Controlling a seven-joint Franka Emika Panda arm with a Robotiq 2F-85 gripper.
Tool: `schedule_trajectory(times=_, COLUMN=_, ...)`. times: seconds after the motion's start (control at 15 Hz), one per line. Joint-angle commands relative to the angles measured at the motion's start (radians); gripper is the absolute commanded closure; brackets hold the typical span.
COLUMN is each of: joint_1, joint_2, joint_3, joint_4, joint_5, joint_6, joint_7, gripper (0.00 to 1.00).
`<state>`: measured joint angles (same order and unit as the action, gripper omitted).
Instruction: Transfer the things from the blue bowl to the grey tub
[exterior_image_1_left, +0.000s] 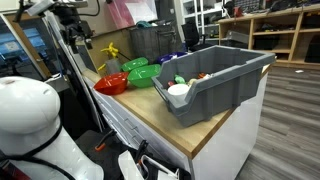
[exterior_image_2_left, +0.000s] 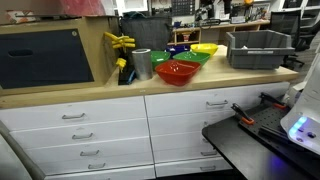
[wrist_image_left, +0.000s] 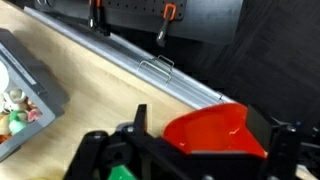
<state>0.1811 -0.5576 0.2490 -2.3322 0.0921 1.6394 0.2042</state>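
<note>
Left of the red bowl the grey tub is seen, colourful pieces lying inside. Over the red bowl the gripper is held spread wide, nothing grasped. The blue bowl is placed beyond the red bowl, behind the green bowl, its contents hidden.

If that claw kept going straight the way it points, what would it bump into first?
Probably the red bowl: in the wrist view it sits between the fingers of the open gripper. Depth is unclear, so it may hit the rim first.
</note>
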Motion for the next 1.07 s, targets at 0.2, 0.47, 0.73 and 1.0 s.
schedule_trajectory(times=0.2, joint_1=-0.122, joint_2=0.379, joint_3=-0.033, joint_4=0.075, joint_5=-0.151, joint_6=0.392, joint_7=0.057, gripper=0.00)
schedule_trajectory(times=0.47, joint_1=-0.130, joint_2=0.646, joint_3=-0.078, joint_4=0.252, joint_5=-0.222, joint_6=0.518, joint_7=0.126, gripper=0.00)
schedule_trajectory(times=0.73, joint_1=-0.094, joint_2=0.821, joint_3=-0.129, joint_4=0.464, joint_5=-0.206, joint_6=0.532, joint_7=0.157, gripper=0.00)
schedule_trajectory(times=1.0, joint_1=-0.064, joint_2=0.944, joint_3=-0.189, joint_4=0.656, joint_5=-0.220, joint_6=0.533, joint_7=0.197, gripper=0.00)
